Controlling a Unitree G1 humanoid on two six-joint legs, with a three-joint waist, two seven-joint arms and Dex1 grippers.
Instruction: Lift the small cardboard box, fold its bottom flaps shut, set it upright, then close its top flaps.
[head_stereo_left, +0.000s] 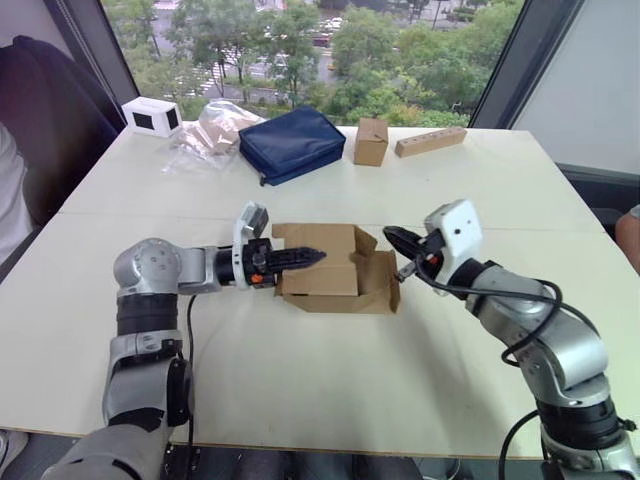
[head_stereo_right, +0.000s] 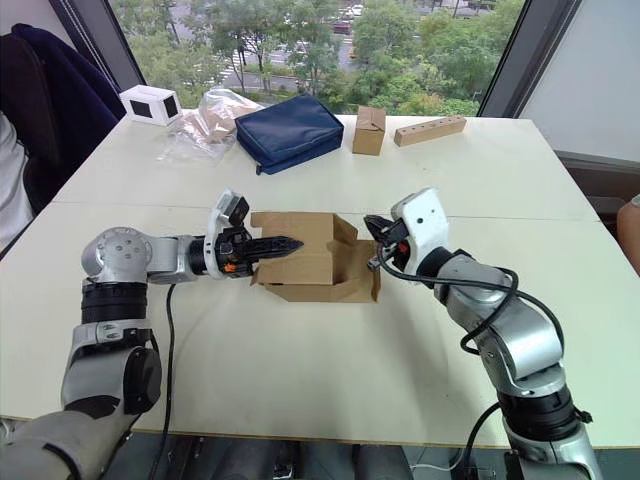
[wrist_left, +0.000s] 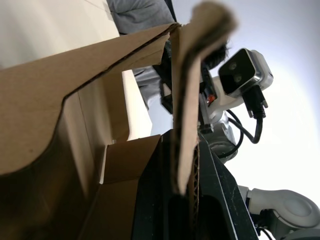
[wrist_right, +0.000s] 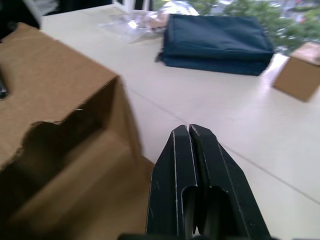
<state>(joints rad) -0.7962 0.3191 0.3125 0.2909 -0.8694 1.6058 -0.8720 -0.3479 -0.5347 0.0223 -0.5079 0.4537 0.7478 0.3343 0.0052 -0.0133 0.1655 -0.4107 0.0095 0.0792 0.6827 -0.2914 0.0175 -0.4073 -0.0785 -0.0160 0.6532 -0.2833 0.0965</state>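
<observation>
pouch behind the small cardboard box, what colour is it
Navy blue pouch, clearest in the right eye view.

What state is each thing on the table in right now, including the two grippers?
small cardboard box: on its side on the table, flaps open toward the right gripper.
left gripper: shut on a box flap.
right gripper: shut, holding nothing, beside the open end.
navy pouch: closed, lying flat.
smaller brown box: closed, upright.
plastic bag: crumpled.

Navy pouch (head_stereo_left: 292, 144) (beside taped box (head_stereo_left: 370, 141))
</observation>
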